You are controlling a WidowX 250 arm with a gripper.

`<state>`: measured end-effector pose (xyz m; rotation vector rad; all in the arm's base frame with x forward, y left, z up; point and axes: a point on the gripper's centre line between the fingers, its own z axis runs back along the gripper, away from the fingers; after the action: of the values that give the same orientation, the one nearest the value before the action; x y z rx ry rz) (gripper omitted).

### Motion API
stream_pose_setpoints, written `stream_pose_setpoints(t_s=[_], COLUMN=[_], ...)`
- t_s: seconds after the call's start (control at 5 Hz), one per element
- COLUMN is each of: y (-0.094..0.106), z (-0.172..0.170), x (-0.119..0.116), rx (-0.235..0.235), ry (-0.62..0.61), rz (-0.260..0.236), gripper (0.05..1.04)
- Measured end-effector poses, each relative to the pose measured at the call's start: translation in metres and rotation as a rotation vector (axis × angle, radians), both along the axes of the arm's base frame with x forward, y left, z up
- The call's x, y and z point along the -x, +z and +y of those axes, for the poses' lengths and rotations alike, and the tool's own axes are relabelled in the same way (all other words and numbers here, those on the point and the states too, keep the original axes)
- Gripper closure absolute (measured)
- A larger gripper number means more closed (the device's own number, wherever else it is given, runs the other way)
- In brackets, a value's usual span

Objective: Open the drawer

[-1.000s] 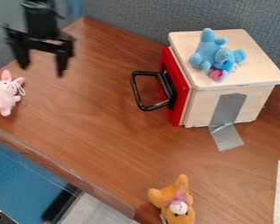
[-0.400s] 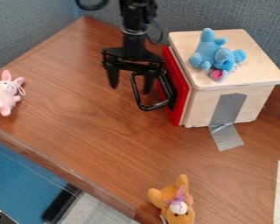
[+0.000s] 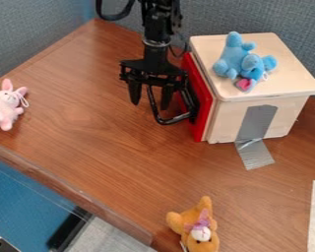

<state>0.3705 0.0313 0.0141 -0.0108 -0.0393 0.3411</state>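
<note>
Drawer (image 3: 201, 123) is set in the box's left side. From the left, a pink toy (image 3: 4, 107) is seen, then the gripper (image 3: 150, 105), its jaws spread wide by the handle (image 3: 167, 121); the box (image 3: 288, 81) is topped by a blue toy (image 3: 236, 59).

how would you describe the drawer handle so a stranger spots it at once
Find the pale wooden box on the table, then the red front on its left in view. The handle is the black loop jutting from that front. Unlike the black gripper overlapping it in view, it is attached to the box.
</note>
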Motion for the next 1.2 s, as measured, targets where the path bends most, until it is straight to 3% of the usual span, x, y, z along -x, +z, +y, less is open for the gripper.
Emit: stream_pose_setpoints(t_s=[0.2,0.4,0.6,0.8,1.0,1.2], y=[-0.007,-0.007,-0.005,-0.003,0.006,0.042], z=[0.016,0.044,0.069,0.082,0.087,0.091], x=[0.012,0.03,0.05,0.063,0.067,0.067], rx=[-0.001,-0.001,-0.015,-0.03,-0.047,-0.095], ry=[0.048,0.144,0.194,0.214,0.164,0.142], rz=[0.025,0.047,0.059,0.06,0.065,-0.013], gripper=[0.704,0.851,0.908,0.898,0.66,0.34])
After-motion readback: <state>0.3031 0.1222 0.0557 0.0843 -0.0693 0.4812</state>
